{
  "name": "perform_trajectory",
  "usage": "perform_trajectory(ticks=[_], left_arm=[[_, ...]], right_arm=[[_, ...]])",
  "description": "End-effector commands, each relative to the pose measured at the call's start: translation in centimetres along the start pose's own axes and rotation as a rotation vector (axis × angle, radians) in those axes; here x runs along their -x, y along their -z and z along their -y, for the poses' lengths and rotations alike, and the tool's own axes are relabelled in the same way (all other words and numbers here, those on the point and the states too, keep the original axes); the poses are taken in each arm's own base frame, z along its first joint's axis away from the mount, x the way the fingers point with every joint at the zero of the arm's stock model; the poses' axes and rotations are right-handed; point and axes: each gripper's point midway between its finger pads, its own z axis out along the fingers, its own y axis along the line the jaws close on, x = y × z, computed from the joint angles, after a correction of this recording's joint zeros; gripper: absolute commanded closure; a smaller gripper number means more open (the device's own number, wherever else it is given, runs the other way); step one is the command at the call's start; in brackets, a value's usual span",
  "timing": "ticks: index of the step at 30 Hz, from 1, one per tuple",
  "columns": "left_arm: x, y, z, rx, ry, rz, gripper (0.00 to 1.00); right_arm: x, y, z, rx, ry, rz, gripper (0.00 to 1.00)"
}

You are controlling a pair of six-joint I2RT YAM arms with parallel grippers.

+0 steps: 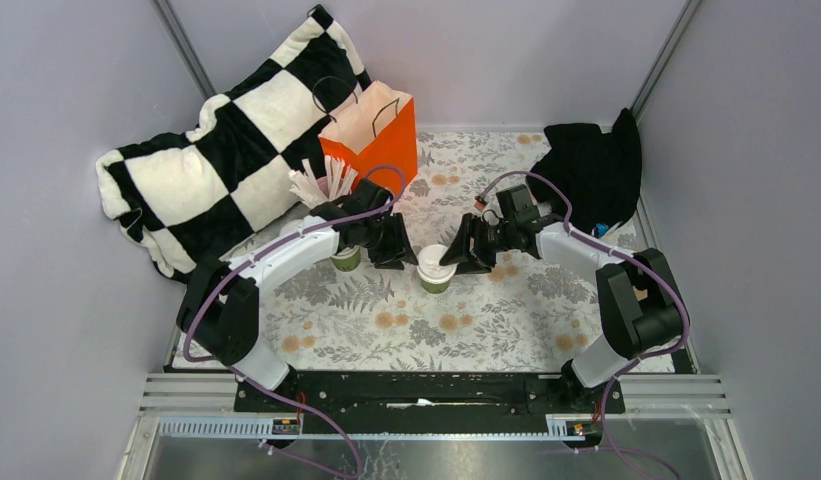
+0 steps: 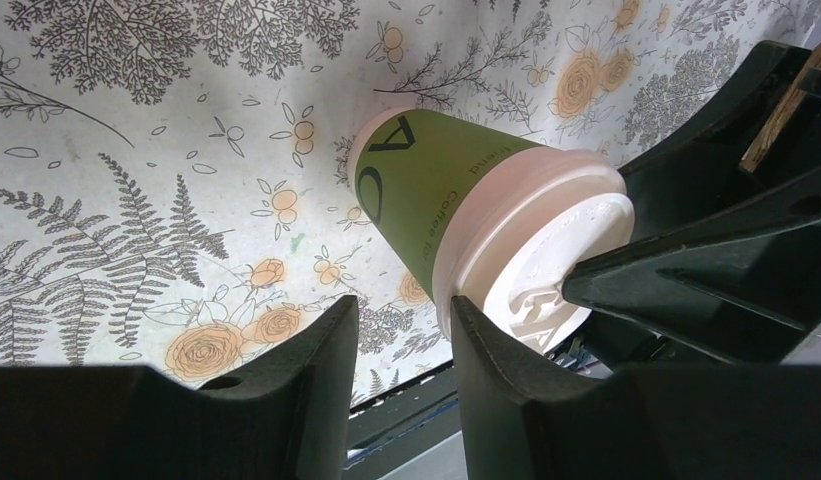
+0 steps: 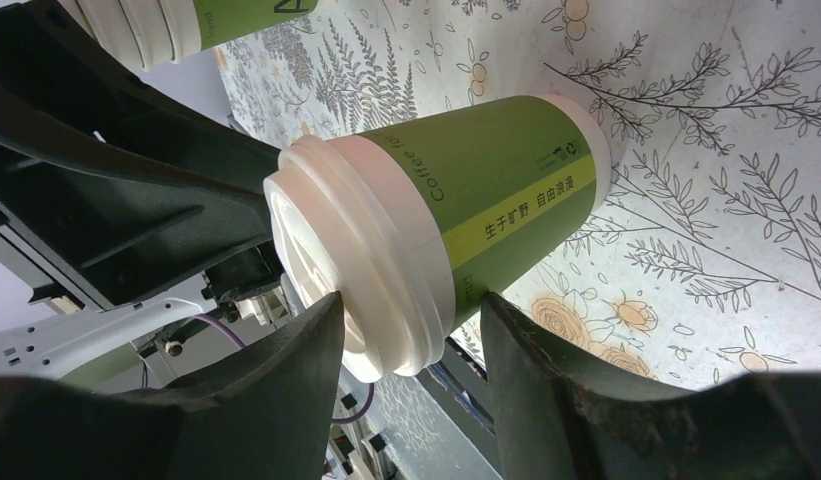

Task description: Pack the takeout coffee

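Right hand point(image 1: 460, 250) beside lidded cup point(image 1: 436, 268), left hand point(image 1: 399, 250) opposite, fingers parted

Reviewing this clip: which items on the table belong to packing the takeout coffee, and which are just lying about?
Job items: lidded green cup, second green cup, orange paper bag.

Lying about: checkered pillow, black cloth, white sticks.

green cup point(image 3: 506, 200) | side print: "Coffee", "生于旷野 自由浪漫" | recycling mark near base
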Motion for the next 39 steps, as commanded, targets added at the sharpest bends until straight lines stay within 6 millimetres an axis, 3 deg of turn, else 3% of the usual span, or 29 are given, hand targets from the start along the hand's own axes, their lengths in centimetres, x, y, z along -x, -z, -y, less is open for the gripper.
perform_trajectory(ticks=[1, 4, 11, 13, 21, 28, 34, 39], left_arm=[[-0.6, -1.3, -1.4, 0.074, -0.035, 0.001, 0.59], [-1.6, -2.0, -2.9, 0.125, -0.035, -0.027, 0.6], [-2.0, -2.9, -6.0, 0.286, -0.062, -0.029, 0.63], [-2.0, -2.7, -6.0, 0.29, -0.084, -0.024, 0.63], [0.8, 0.5, 0.6, 0.111, -0.152, 0.033, 0.44], [2.4, 3.0, 2.1, 0.104, -0.149, 0.074, 0.42], [2.0, 2.1, 3.7, -0.057, -0.082, 0.047, 0.33], [2.3, 0.4, 3.9, -0.098, -0.044, 0.024, 0.4]], right_arm=[[0.0, -0.2, -0.2, 0.043, -0.005, 0.005, 0.41], [-0.2, -0.5, 0.6, 0.047, -0.032, 0.004, 0.41], [-0.2, -0.3, 3.4, 0.059, -0.14, 0.0, 0.4], [-0.1, -0.2, 3.1, 0.071, -0.13, -0.006, 0.4], [1.3, 2.1, -1.0, 0.115, -0.027, 0.019, 0.36], [1.5, 2.1, -1.3, 0.122, -0.011, 0.015, 0.34], [2.4, 2.3, -1.7, 0.17, 0.002, 0.013, 0.31], [3.2, 1.9, -0.8, 0.201, -0.025, -0.009, 0.33]])
